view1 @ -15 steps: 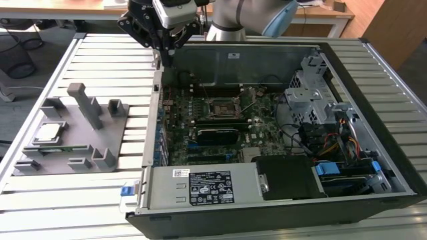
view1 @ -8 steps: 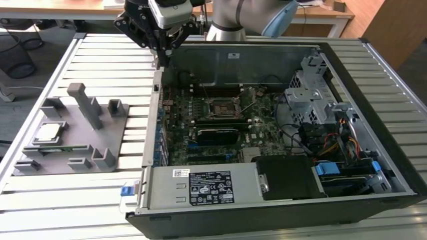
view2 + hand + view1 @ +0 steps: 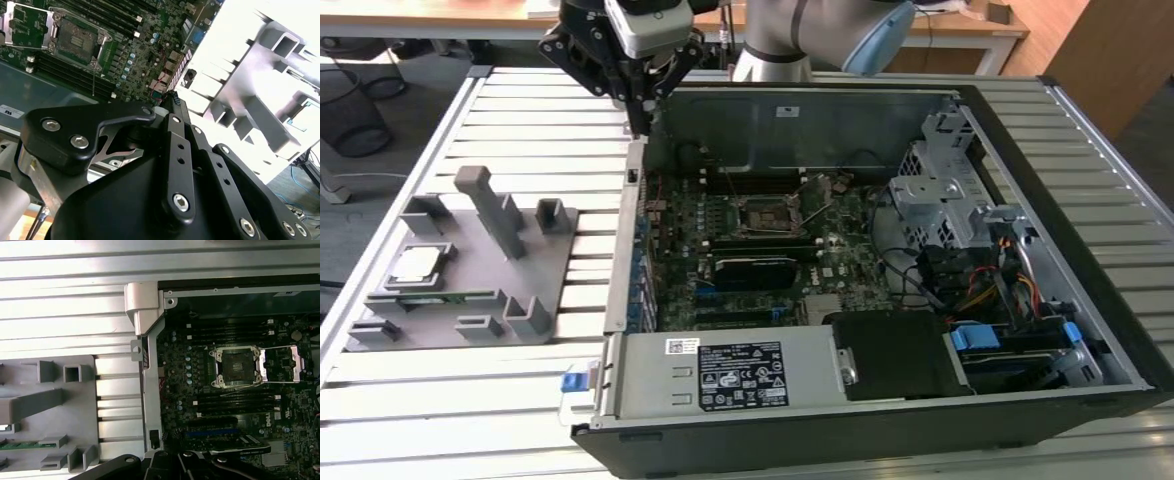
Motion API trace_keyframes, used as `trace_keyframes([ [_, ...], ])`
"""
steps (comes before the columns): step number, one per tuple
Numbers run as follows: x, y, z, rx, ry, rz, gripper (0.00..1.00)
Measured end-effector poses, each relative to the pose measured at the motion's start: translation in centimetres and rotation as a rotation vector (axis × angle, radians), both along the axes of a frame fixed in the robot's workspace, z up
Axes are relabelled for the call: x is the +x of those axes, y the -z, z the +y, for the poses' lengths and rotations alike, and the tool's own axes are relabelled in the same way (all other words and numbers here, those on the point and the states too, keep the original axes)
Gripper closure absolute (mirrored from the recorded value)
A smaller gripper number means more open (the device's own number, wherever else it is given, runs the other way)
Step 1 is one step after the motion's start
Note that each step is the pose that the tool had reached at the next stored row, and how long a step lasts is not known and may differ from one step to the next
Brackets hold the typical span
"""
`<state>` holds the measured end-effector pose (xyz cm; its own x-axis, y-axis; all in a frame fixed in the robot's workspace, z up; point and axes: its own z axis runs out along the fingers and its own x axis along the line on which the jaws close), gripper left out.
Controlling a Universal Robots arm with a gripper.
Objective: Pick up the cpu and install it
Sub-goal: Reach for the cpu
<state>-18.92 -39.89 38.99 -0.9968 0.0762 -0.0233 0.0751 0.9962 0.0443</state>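
**Q:** What carries the whole arrangement?
**A:** A slatted white desk (image 3: 520,120). The open computer case (image 3: 1067,340) lies on its side upon it. Every position below is given relative to this case.

**Q:** What occupies the case?
**A:** The green motherboard (image 3: 720,240) covers the case floor toward the exterior view's left. A labelled power supply (image 3: 720,375) lies along the case's near edge.

**Q:** Where does the robot stand?
**A:** The arm (image 3: 781,35) rises behind the case's far wall. Its pincer (image 3: 642,125) hangs above the case's wall on the exterior view's left, near the far corner. In the second wrist view the pincer (image 3: 176,100) appears clenched, tips drawn together, gripping no object.

**Q:** What lies outside the case?
**A:** A grey holder (image 3: 480,290) rests on the desk to the exterior view's left of the case, apart from it.

**Q:** And the smaller parts?
**A:** The socket (image 3: 763,213) sits mid-board inside the case. In the first wrist view the socket (image 3: 239,367) has its retaining frame swung open. The cpu (image 3: 418,264) lies flat, silver top upward, in the holder outside the case, well apart from the pincer. The memory stick (image 3: 434,298) rests in the same holder, likewise outside the case.
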Motion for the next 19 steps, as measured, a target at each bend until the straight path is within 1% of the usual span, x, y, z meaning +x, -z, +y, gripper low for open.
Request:
trace_keyframes([
  [12,-0.6,0.04,0.0,0.0,0.0,0.0003,0.89],
  [19,-1.1,0.08,0.0,0.0,0.0,0.0006,0.89],
])
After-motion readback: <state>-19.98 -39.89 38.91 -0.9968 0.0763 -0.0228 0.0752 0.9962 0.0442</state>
